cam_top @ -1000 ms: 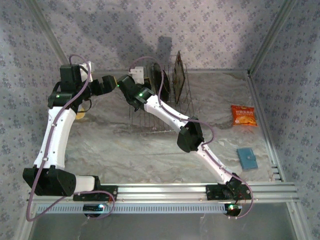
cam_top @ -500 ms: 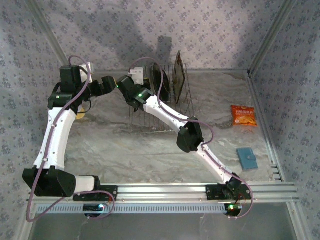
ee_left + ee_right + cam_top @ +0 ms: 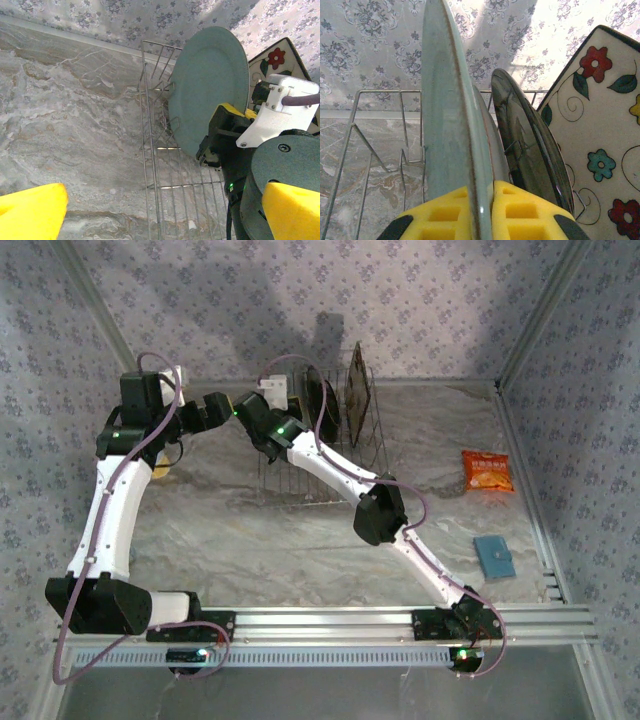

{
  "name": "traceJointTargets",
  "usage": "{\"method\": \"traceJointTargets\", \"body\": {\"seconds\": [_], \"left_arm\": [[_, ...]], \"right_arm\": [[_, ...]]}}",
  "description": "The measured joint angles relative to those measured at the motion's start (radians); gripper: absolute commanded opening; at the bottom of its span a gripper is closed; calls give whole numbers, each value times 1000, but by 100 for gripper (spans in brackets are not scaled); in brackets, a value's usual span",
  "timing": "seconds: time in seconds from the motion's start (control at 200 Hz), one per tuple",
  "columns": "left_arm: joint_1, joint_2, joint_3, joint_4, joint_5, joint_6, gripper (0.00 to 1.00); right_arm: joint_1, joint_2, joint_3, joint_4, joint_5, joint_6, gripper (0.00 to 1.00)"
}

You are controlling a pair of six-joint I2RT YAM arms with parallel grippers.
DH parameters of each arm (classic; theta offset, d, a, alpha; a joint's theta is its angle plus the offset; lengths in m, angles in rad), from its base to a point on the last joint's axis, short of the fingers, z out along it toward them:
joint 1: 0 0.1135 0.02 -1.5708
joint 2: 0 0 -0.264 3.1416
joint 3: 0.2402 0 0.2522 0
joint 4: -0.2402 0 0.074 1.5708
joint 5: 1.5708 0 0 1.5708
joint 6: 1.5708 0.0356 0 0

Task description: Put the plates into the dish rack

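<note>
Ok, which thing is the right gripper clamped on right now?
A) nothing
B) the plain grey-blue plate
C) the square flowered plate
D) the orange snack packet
B: in the right wrist view the right gripper pinches the rim of the plain grey-blue plate, held on edge beside the dark plate and the square flowered plate.

Right gripper (image 3: 481, 202) pinches a plate (image 3: 445, 125) over the dish rack (image 3: 300, 478), left gripper (image 3: 212, 408) wide open beside it.
</note>
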Motion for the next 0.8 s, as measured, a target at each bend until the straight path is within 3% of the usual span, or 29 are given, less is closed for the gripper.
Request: {"method": "traceJointTargets", "body": {"seconds": [0.24,0.475,0.8], "left_arm": [[0,-2,-2,3,0,0,99],[2,-7,-11,5,-2,-3,99],[4,-7,-35,4,-12,-11,99]], "right_arm": [[1,0,0,0,-11,-2,17],[3,0,-2,-14,-35,-18,36],[5,0,-22,-40,-64,-20,38]]}}
